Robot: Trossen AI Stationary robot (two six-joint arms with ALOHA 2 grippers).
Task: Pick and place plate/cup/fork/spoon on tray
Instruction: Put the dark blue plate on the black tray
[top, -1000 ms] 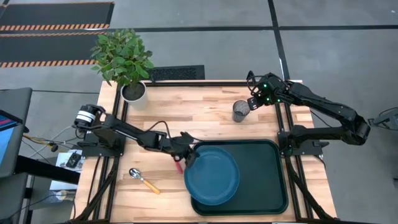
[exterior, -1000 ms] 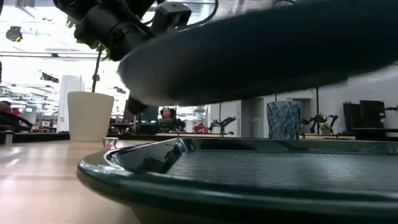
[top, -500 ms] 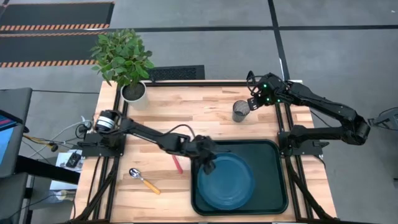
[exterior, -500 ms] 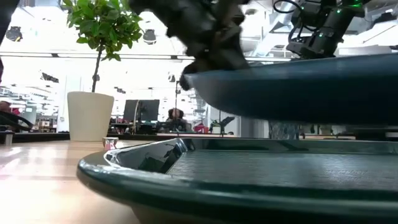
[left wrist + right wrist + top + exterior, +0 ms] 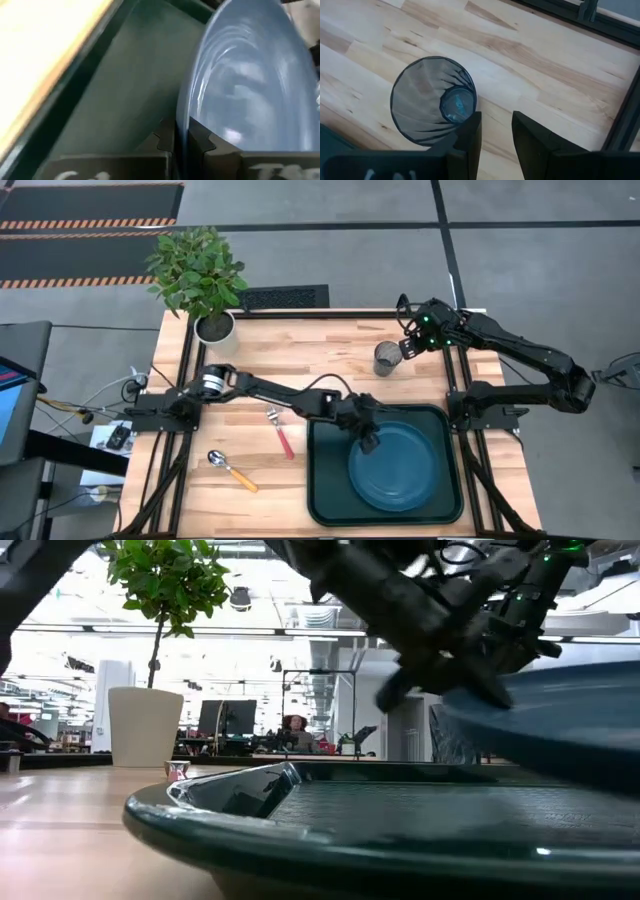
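Note:
The dark teal-blue plate [image 5: 397, 467] hangs over the right half of the dark green tray [image 5: 328, 480]. My left gripper [image 5: 367, 440] is shut on its rim. The grey see-through cup [image 5: 387, 358] stands upright on the table beyond the tray. My right gripper [image 5: 409, 347] hovers just to the cup's right, open by a narrow gap and empty. In the right wrist view the cup [image 5: 432, 107] lies beside one finger [image 5: 470, 135]. The red-handled fork [image 5: 283, 435] and the orange-handled spoon [image 5: 232, 469] lie flat on the table to the left of the tray. My left gripper pinches the plate's rim [image 5: 182, 127] at its far-left edge, one finger [image 5: 164, 141] under the plate and one [image 5: 201, 141] on its inner face. The fingers come from the table's left, slanting down. In the low view the plate [image 5: 560, 730] hangs clear above the tray floor [image 5: 420, 810].
A white pot with a green plant [image 5: 213, 328] stands at the table's far left corner. Bare wood lies between the fork, the cup and the pot. A black frame rail [image 5: 455, 380] runs along the table's right side.
My left gripper has carried the plate toward the table's right edge, from over the tray's left rim to over its right half. The plate has stayed off the tray throughout. The fork, half hidden under the arm before, now shows whole.

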